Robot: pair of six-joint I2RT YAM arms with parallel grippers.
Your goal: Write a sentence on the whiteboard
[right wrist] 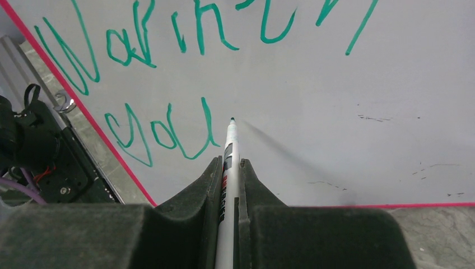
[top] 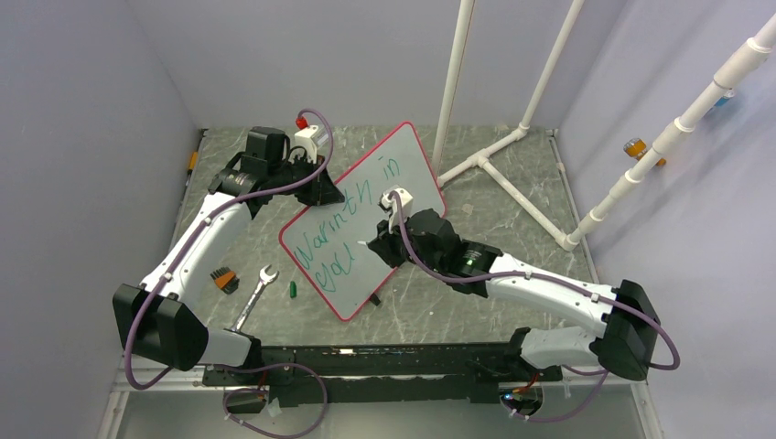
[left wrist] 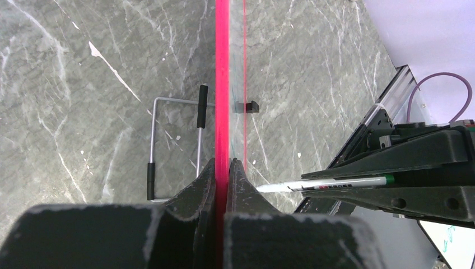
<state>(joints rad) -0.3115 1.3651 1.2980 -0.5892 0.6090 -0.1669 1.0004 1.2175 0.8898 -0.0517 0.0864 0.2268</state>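
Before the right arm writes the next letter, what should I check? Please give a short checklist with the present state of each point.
1. The left gripper is shut on the red rim of the whiteboard: ok.
2. The right gripper is shut on the marker, held straight: ok.
3. The marker tip aims at bare board just right of "You": ok.
4. The tip touches the board: cannot tell.
5. There is free room to the right on the second line: ok.
6. The sentence is finished: not ok, the second line reads only "You".
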